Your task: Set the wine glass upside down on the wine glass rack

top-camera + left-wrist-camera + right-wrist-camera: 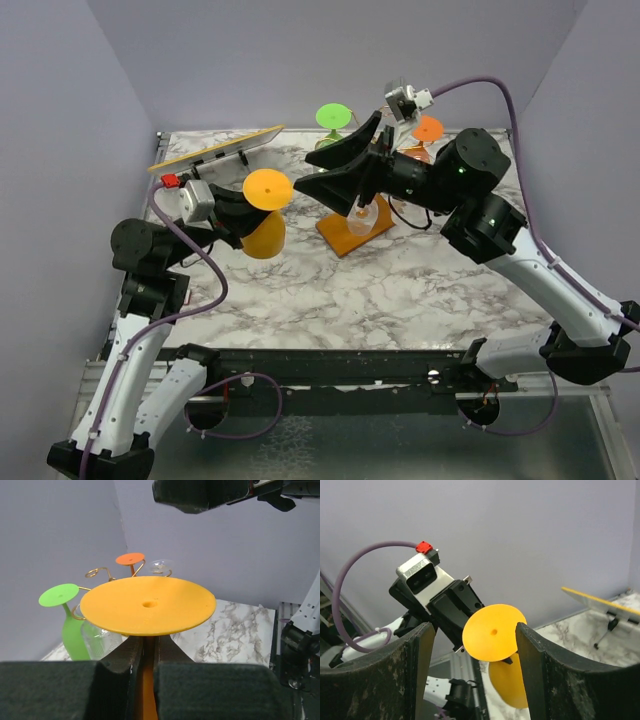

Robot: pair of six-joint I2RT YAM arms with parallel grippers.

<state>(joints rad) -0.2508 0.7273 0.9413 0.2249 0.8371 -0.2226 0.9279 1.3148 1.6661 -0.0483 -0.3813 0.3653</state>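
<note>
We hold the wine glass [265,236] upside down in the left gripper [147,652], whose pads are clenched on the orange stem just under the foot. The round yellow-orange foot faces up and lies level, and the bowl hangs below it. The glass is to the left of the wine glass rack [343,238], near it but apart from it, and clear of the gold wire arms.

The rack's flat orange-brown base rests on the marble table [400,290]. From the left wrist view we see its curled gold arms behind the held glass's foot.

Three other glasses sit foot-up at the rack:
- a green glass [333,115] on the far side
- an orange glass [428,128] on the far right
- a clear glass [160,566] between the curls, near the middle

The right gripper [336,168] hangs over the left part of the rack, above the base, pointing toward the held glass. It is released, with its jaws wide apart. In the right wrist view the two dark fingers [422,670] frame the yellow foot and the left gripper behind it, without touching either.

A tilted yellow-edged board [215,150] on thin legs stands well to the far left of the rack, beyond the held glass.
</note>
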